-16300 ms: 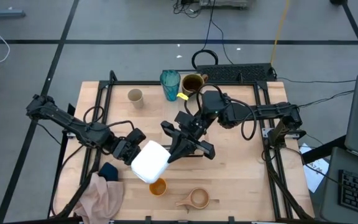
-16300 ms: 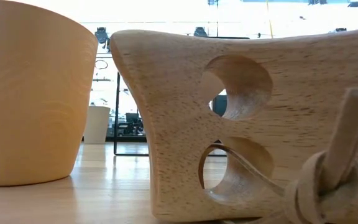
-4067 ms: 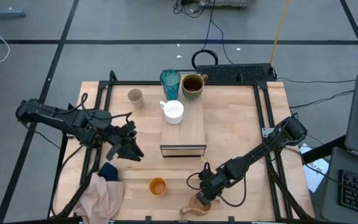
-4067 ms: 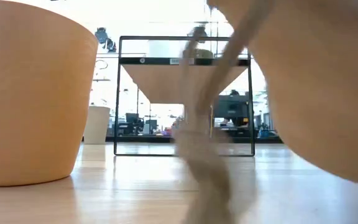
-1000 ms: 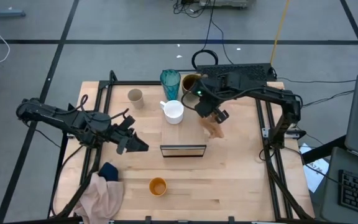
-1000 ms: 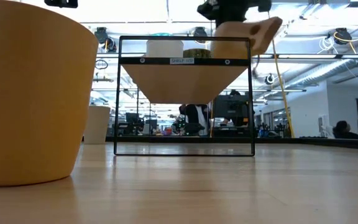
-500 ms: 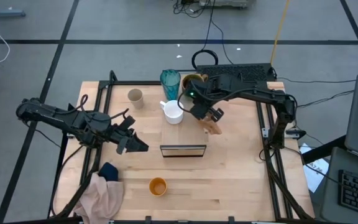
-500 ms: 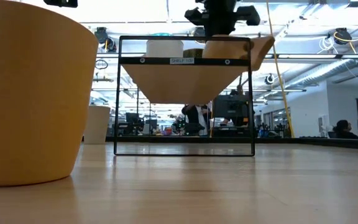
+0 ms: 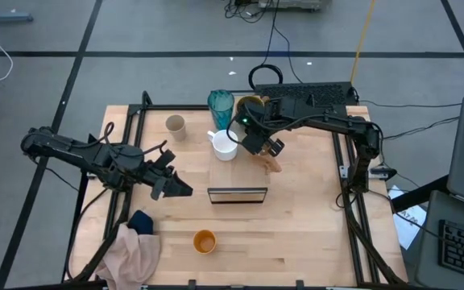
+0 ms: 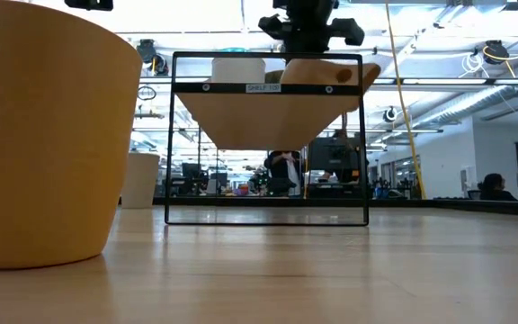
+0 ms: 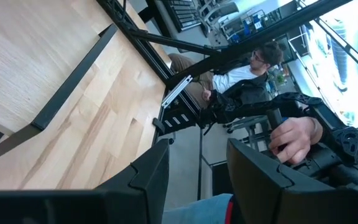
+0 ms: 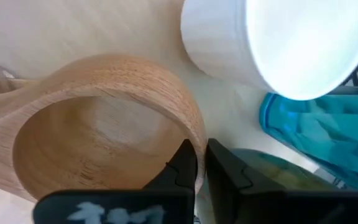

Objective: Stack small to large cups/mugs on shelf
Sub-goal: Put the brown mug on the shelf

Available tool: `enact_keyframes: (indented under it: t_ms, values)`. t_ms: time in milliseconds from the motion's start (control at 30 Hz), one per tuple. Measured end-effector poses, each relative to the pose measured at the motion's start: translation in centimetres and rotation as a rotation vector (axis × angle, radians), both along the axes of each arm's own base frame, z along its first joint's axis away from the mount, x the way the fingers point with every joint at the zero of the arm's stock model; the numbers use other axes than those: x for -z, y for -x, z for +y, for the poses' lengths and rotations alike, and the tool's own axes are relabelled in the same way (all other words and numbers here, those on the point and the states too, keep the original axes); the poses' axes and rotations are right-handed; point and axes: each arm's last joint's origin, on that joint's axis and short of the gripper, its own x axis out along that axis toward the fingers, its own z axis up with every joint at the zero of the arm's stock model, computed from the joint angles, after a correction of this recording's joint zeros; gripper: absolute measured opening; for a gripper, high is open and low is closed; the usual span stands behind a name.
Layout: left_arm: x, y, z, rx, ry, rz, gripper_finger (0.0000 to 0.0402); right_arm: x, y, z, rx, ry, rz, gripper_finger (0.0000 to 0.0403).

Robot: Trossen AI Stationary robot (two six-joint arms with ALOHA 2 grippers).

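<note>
Right gripper (image 12: 196, 163) is pinched on tan wooden cup (image 12: 98, 130) rim above shelf (image 9: 238, 165).
Left gripper (image 11: 194, 165) is held half-spread, high over table (image 9: 312, 234).

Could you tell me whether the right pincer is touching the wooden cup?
Touching: the right wrist view shows the right pincer shut on the wooden cup rim.

Open-plan robotics lab, ceiling ducts (image 10: 475, 99), floor cables (image 9: 274, 32), seated person (image 11: 241, 68)
</note>
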Motion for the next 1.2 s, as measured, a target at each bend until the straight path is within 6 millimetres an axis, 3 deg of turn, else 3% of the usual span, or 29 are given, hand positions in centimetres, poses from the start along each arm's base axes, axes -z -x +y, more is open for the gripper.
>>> enact_keyframes:
  t_ms: [1200]
  values:
    - [0.0, 0.0, 0.0, 0.001, 0.003, -0.003, 0.0159, 0.1, -1.2, 0.4, 0.06, -0.018, -0.088, 0.0038]
